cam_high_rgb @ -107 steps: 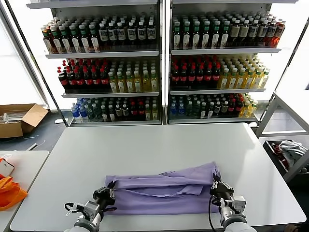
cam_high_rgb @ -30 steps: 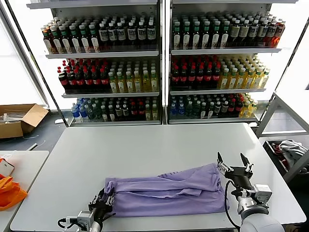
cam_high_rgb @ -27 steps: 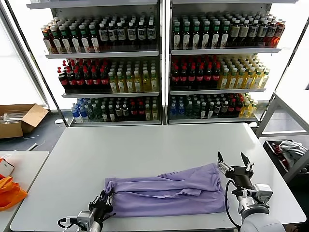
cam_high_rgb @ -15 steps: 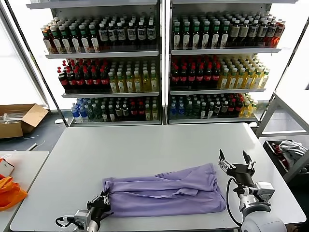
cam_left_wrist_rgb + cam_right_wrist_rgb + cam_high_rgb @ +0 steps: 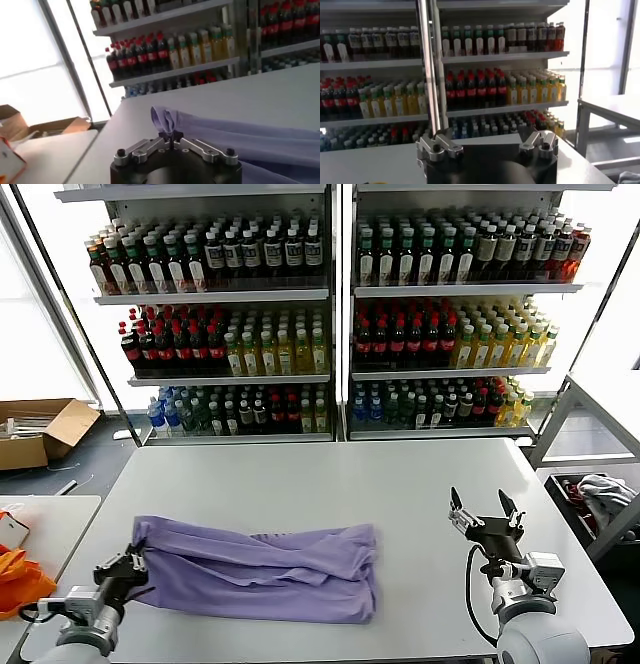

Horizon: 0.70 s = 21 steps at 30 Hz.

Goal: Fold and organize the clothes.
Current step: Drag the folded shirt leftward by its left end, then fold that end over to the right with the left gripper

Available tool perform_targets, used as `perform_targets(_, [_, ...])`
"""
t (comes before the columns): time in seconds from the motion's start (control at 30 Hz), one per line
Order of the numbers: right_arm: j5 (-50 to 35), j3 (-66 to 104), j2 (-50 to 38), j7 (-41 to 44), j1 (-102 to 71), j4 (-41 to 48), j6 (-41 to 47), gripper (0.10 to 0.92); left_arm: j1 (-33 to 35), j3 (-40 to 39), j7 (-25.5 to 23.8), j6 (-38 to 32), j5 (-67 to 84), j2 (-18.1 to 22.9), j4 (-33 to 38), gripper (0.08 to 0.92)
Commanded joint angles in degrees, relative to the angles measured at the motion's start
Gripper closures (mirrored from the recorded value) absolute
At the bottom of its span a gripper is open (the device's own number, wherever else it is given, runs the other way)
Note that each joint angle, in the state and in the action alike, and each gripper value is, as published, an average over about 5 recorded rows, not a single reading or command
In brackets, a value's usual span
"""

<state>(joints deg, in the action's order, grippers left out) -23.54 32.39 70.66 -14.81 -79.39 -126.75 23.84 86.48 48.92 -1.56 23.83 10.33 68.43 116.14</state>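
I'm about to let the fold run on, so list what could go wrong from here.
1. The left hand pinches only a small bunch of the shirt; it may slip out.
2. That end lies near the table edge, so cloth could slide off.
3. The right hand is open and off the shirt, so nothing anchors it.

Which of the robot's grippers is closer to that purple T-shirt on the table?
Left. The left gripper is shut on the lavender T-shirt at its end, while the right gripper hangs open, apart from the shirt's other end.
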Motion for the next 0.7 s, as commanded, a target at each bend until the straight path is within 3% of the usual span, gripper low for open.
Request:
perform_targets(0.03, [0.2,-1.0,0.3,-0.1,1.0,0.1,0.2,0.203,-3.2,20.8,-2.1,-1.2,0.1,-19.4,-11.7,0.904])
perform_targets(0.2, [1.3,-0.8,1.2,-0.3,0.2,-0.3,0.2,0.203,-1.3,17.8,-2.9,-2.2,-0.9,-17.7,-8.5,0.904])
perform_targets(0.43, [1.6,0.2,1.9,-0.3,-1.9,-1.2,0.1,0.203,-1.7,1.5,-2.8,-1.2,-6.1,-8.6,-1.0,0.904])
perform_targets(0.7, [4.1,-0.3,2.7,-0.1,-2.9,-3.5,0.4,0.203,-4.2,-17.3,-0.7,0.3,-10.6,1.7,-0.2,0.904])
